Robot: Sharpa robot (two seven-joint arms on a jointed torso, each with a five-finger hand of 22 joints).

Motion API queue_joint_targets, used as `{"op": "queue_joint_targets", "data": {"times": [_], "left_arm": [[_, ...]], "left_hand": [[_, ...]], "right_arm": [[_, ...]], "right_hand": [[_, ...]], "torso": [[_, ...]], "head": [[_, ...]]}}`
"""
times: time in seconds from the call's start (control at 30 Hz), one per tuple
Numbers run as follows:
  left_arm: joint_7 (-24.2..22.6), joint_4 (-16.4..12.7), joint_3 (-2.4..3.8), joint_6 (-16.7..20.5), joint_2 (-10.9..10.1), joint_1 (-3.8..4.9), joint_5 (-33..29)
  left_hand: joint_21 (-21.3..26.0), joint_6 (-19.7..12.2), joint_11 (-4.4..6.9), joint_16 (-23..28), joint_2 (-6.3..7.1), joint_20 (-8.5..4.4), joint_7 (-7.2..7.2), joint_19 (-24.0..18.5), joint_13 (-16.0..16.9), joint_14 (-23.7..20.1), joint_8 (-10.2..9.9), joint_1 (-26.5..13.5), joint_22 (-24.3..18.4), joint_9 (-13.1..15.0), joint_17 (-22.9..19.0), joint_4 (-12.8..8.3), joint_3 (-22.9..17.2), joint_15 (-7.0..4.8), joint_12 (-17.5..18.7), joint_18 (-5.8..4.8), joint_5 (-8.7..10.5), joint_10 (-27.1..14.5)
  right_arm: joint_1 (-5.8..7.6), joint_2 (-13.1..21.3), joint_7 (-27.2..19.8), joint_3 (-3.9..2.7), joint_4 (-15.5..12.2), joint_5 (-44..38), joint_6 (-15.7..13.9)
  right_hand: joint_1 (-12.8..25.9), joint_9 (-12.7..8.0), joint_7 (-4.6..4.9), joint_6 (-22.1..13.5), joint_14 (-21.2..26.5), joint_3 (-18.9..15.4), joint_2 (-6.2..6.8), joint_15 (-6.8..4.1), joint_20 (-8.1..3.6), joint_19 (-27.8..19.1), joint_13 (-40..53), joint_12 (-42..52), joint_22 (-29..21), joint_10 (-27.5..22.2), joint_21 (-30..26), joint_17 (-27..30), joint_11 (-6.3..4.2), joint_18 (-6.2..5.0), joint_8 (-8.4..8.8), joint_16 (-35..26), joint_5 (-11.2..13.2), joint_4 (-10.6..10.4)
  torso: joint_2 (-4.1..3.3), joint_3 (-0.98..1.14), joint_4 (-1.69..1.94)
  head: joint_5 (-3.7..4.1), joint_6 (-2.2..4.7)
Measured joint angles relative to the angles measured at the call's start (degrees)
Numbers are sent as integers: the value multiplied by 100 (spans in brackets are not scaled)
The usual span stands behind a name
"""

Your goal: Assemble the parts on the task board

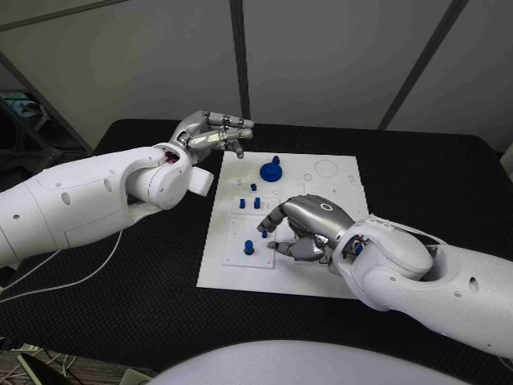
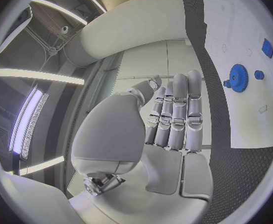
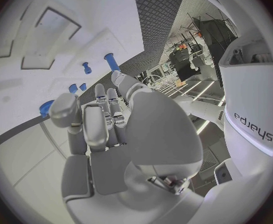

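The task board (image 1: pixel 282 233) lies flat in the middle of the black worktop (image 1: pixel 442 184). A blue gear-shaped part (image 1: pixel 272 170) sits near the board's far edge; several small blue pegs (image 1: pixel 256 202) stand along the board's middle, and one blue peg (image 1: pixel 248 247) stands upright near the board's left side.

The right hand (image 1: pixel 303 228) hovers well above the board near that peg, fingers (image 3: pixel 105 114) curled downward. No part is visible in its grasp, and the visible fingertips pinch nothing. The left hand (image 1: pixel 214 132) is raised off the board's far left corner, fingers (image 2: pixel 176 114) straight, close together and holding nothing.

The parts appear to be small rigid plastic: light, stiff, smooth, and liable to tip or slip. A peg is best pinched on its shaft near the top; the gear is best taken by its raised hub or by opposite rim edges.
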State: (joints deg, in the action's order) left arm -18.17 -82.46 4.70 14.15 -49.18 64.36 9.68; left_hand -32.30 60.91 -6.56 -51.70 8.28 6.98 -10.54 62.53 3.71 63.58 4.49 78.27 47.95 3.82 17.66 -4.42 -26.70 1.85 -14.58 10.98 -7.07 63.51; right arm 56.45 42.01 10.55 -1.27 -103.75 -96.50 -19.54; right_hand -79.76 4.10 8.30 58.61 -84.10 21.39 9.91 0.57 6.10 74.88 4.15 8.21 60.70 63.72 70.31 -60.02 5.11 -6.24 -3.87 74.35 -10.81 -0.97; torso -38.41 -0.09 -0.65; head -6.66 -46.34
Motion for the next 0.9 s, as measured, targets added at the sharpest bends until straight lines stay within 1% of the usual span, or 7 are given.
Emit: {"op": "queue_joint_targets", "data": {"times": [0.1,0.27,0.33,0.47,0.53,0.7,0.9], "left_arm": [[1,-6,-1,-1,-17,0,0],[3,-25,-8,-2,-69,-3,0],[3,-45,-8,-2,-87,-3,0],[3,-103,-10,-2,-135,-2,0],[3,-135,-13,-2,-156,-2,0],[3,-190,-17,-1,-166,-2,0],[1,-205,-22,-1,-173,-2,0]], "left_hand": [[0,0,0,0,0,0,0,0,0,0,0,0,0,0,0,0,0,0,0,0,0,0],[0,0,0,0,0,0,0,0,0,0,0,0,-1,0,1,0,0,0,0,0,0,0],[0,0,0,0,0,0,0,0,0,0,0,0,1,0,1,0,0,0,0,0,0,0],[0,0,0,0,0,21,0,-20,0,0,0,0,6,0,-5,0,0,0,0,0,0,0],[0,0,0,0,0,21,0,-20,0,0,0,0,11,0,-5,0,0,0,0,0,0,0],[0,0,0,0,0,21,0,-21,0,0,0,0,11,0,-5,0,0,0,0,0,0,0],[0,0,0,0,0,21,0,-20,0,0,0,0,11,0,-4,0,0,0,0,0,0,0]], "right_arm": [[30,307,26,-90,-136,211,-66],[59,957,242,-180,-360,674,-156],[60,1211,404,-189,-404,810,-169],[62,1612,794,-202,-462,1017,-177],[62,1779,998,-203,-495,1085,-187],[56,1973,1402,-203,-554,1147,-205],[-4,1995,1702,-202,-587,1134,-206]], "right_hand": [[156,34,52,177,9,-46,-43,-56,-27,158,85,255,224,539,172,-211,-71,0,-87,130,-52,-180],[684,82,-144,360,7,-555,185,-282,-205,411,594,1054,677,1571,495,-622,-329,92,-252,393,15,-568],[792,139,-279,360,15,-1080,206,-412,-305,557,1979,2390,964,1731,703,-926,-446,161,-439,590,-220,-804],[787,270,-348,290,17,-1934,51,-409,-346,776,5648,5785,1385,1857,1023,-1457,-459,248,-800,972,-553,-1227],[674,343,-343,222,17,-2329,-62,-409,-321,842,6576,6593,1421,1879,1147,-1491,-438,273,-986,1111,-654,-1441],[664,444,-319,171,17,-2756,-165,-409,-324,878,7080,7148,1425,1952,1265,-1494,-450,272,-1242,1224,-679,-1570],[693,468,-319,172,17,-2818,-194,-409,-324,878,7080,7187,1424,1992,1306,-1493,-450,272,-1284,1249,-704,-1572]], "torso": [[1,-3,-1],[3,-7,-8],[7,-8,-15],[14,-17,-29],[19,-21,-41],[21,-22,-76],[23,-20,-100]], "head": [[47,21],[227,74],[329,94],[537,114],[623,116],[760,116],[842,104]]}}
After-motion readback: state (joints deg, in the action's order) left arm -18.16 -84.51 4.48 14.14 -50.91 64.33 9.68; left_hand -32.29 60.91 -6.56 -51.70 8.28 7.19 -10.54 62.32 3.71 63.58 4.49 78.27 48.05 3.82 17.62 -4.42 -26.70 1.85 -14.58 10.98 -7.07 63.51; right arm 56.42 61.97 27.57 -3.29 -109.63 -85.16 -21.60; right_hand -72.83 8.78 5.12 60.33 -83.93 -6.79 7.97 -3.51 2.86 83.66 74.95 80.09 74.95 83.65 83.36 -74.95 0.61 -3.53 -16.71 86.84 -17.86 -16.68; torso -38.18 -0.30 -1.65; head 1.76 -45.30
